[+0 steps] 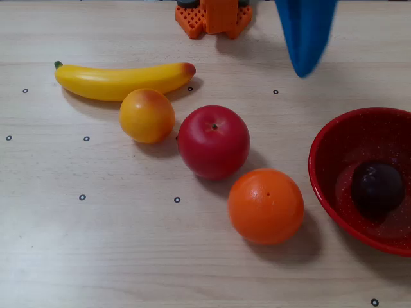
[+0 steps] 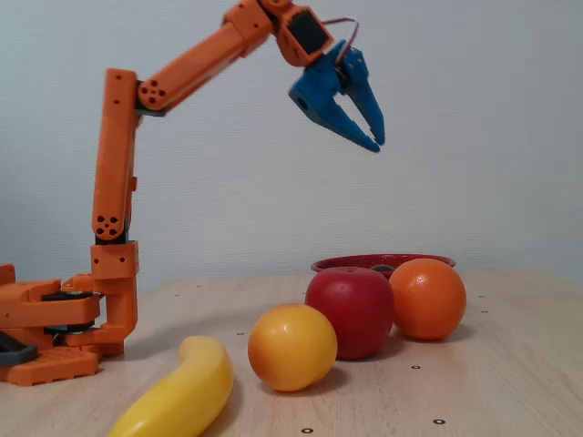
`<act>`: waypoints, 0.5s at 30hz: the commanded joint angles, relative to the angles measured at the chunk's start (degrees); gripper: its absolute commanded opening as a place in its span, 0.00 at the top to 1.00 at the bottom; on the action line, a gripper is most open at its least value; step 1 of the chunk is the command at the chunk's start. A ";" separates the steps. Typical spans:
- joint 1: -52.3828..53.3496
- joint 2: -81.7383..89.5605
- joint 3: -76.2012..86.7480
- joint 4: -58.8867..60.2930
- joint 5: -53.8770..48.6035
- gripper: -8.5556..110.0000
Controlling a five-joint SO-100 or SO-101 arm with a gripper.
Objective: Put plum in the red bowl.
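Blue plastic fingers (image 2: 375,138) hang high in the air in the fixed view, pointing down and to the right, closed at the tips with nothing between them. In the overhead view they show only as a blurred blue wedge at the top edge, above bare desk (image 1: 192,269) and well clear of every fruit.

The plum (image 1: 377,187) already lies inside the red bowl (image 1: 334,138), on its speckled floor toward the right side, so the placing looks done. From the fingers it lies down and to the right in the overhead view, toward the camera; being round, it has no long axis to line up with. In the fixed view only the bowl's rim (image 2: 346,264) shows behind the fruit, and the plum is hidden.

Farther out stand the orange (image 1: 266,206) just beside the bowl, the red apple (image 1: 213,142), the yellow-orange fruit (image 1: 147,115) and the banana (image 1: 122,80). The orange arm (image 2: 114,182) rises from its base at the left of the fixed view.
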 commanded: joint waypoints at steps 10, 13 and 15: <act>6.86 26.10 14.59 5.27 -0.44 0.93; 9.23 31.82 20.92 6.24 -0.18 0.93; 10.81 36.56 26.54 5.71 0.35 0.93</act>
